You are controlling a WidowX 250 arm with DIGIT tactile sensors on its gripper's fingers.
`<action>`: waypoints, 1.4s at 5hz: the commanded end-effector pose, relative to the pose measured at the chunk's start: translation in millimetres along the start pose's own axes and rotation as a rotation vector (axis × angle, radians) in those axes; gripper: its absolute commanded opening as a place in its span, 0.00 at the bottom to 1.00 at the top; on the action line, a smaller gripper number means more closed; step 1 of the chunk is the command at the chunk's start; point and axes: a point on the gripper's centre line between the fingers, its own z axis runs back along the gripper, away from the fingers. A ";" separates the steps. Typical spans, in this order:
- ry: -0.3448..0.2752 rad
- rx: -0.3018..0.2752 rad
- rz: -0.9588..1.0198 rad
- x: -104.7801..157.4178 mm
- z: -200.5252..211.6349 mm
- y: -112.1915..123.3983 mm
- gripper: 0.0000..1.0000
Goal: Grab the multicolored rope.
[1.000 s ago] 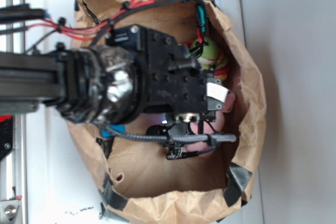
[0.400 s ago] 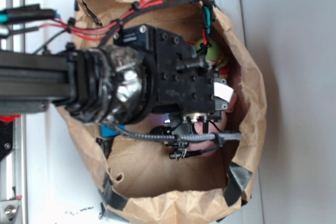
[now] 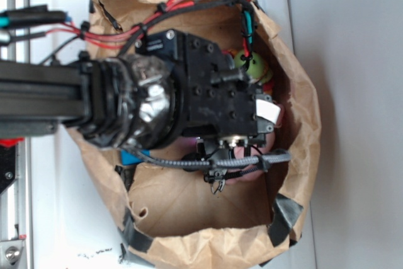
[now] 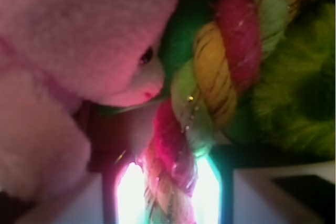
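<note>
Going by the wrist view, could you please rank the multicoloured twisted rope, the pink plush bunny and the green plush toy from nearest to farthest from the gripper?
1. Multicoloured twisted rope: centre, running down between the fingers of the gripper.
2. Pink plush bunny on the left and fuzzy green plush toy on the right: both flank the rope, too close to call.

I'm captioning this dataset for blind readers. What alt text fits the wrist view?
A thick twisted rope of red, yellow, light green and white strands runs down the middle, very close to the camera. A fluffy pink plush bunny fills the left, a shaggy green plush toy the right.
</note>
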 end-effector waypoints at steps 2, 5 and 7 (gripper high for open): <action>-0.057 -0.073 0.036 4.7 54.0 16.8 0.00; -0.082 -0.141 0.033 -12.3 136.3 11.6 0.00; -0.086 -0.113 0.053 -10.1 166.5 7.1 0.00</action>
